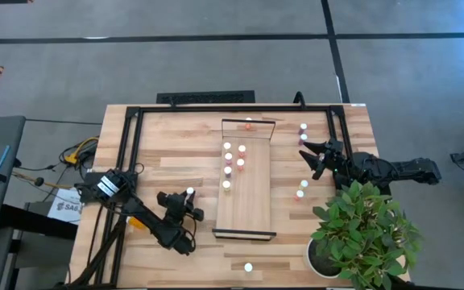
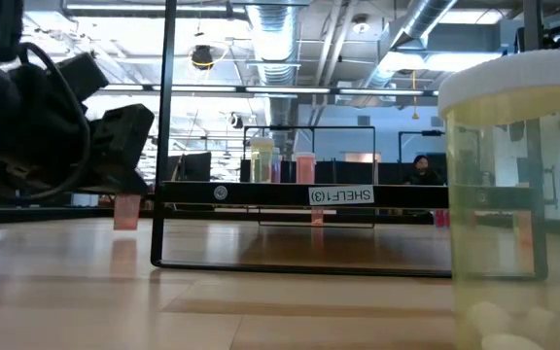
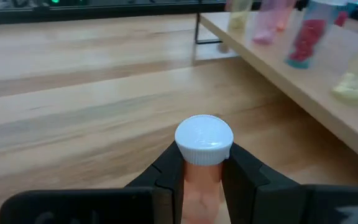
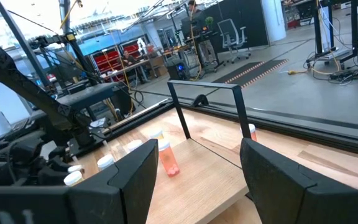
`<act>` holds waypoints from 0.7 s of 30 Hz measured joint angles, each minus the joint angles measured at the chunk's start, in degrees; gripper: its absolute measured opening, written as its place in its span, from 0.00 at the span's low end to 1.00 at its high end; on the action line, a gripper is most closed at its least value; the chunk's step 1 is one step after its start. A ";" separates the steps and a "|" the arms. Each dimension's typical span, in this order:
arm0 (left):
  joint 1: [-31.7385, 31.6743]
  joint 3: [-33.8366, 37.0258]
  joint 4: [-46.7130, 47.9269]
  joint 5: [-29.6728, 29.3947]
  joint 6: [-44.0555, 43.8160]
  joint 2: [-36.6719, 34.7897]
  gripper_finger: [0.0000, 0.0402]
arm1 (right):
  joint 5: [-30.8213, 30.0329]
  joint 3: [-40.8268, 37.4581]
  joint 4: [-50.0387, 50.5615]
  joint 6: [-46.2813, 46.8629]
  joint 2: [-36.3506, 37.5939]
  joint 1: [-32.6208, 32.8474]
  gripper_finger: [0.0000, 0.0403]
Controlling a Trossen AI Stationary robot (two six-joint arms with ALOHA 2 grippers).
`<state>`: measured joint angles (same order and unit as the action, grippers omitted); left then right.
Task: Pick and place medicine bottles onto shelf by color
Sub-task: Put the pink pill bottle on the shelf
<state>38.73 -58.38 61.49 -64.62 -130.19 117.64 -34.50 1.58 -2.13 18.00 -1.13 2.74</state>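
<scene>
Left gripper (image 3: 201, 180) is clamped on a small orange-bodied, white-capped medicine bottle (image 3: 202, 155), just beside the long pale wooden shelf (image 1: 246, 201) — I read this as mid-carry. Next: find the matching orange group, set it upright. Right gripper (image 1: 316, 158) waits with fingers apart.

Even, bright overhead light fills the scene; ceiling strip lights (image 2: 290, 89) glare in the low view. Shadows on the slatted tabletop (image 1: 176, 153) are soft. The nearest bottle (image 2: 513, 194) looms blurred, as do the shelf's bottles (image 3: 303, 37) in the left wrist view.
</scene>
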 joint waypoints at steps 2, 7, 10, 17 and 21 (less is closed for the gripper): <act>-0.53 0.79 -0.58 -0.07 -0.03 0.00 0.15 | 0.02 0.02 0.00 0.02 0.02 0.01 0.62; -1.24 2.24 -3.83 -0.74 -0.11 0.00 0.15 | 0.00 0.00 0.00 0.00 0.01 0.01 0.62; -1.24 2.24 -4.15 -0.86 -0.11 0.00 0.15 | 0.01 0.00 0.00 0.00 0.01 0.00 0.62; -1.18 1.81 -4.46 -0.99 -0.71 0.00 0.20 | 0.00 0.01 0.00 0.01 0.01 0.00 0.62; -1.08 1.07 -4.89 0.46 -0.76 0.04 0.29 | 0.00 0.01 0.00 0.00 0.01 0.01 0.62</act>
<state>37.65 -57.31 56.60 -64.16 -130.95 117.68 -34.50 1.59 -2.13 18.00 -1.11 2.75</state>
